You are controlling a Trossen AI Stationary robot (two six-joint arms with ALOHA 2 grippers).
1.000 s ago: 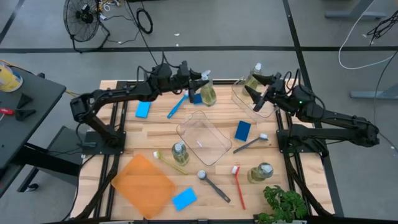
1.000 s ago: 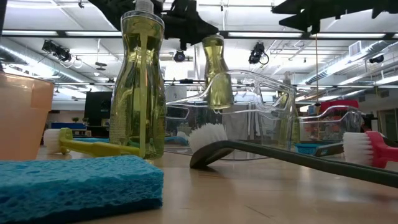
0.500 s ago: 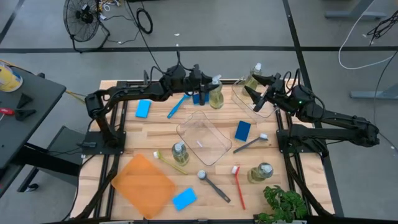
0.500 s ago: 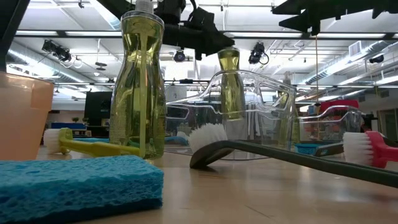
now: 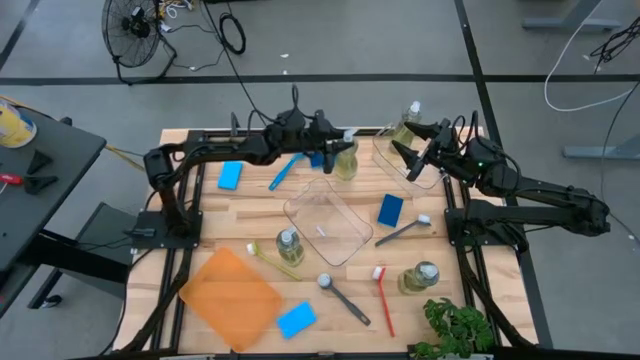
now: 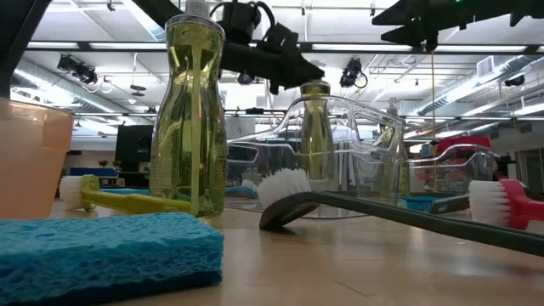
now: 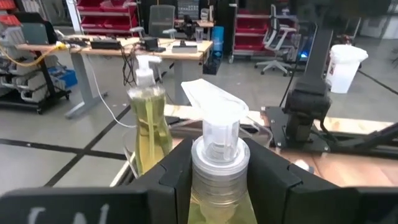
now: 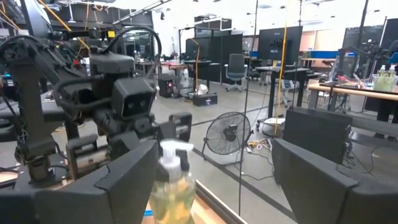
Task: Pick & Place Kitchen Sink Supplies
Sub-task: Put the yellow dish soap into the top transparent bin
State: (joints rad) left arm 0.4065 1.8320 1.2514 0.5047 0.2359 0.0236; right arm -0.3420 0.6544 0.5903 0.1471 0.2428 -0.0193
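On the bench (image 5: 240,215), the left claw (image 5: 338,153) sits near the back edge, pinching a soap bottle (image 5: 345,160) by its neck; the left wrist view shows the dark fingers (image 7: 177,177) pressed against both sides of the collar under the pale cap (image 7: 214,106). In the low view that bottle (image 6: 316,127) is seen through the clear tub (image 6: 357,153). Just left of this claw lie a blue brush (image 5: 284,171) and, farther left, a blue sponge (image 5: 230,176). In front of the claw is the empty tub (image 5: 328,222), and beyond that, toward the front edge, a second bottle (image 5: 289,244) with a yellow-green brush (image 5: 272,258), the orange tray (image 5: 230,298), another sponge (image 5: 296,319) and a grey brush (image 5: 343,298).

To the right, the right claw (image 5: 408,152) hovers with fingers spread wide, holding nothing, over a second tub (image 5: 400,160) at the back right. A pump bottle (image 5: 410,125) stands just beyond it, between the spread fingers (image 8: 127,177) in the right wrist view. Nearer the front from this claw lie a third sponge (image 5: 390,210), a dark brush (image 5: 403,231), a red brush (image 5: 384,298) and another bottle (image 5: 420,276).
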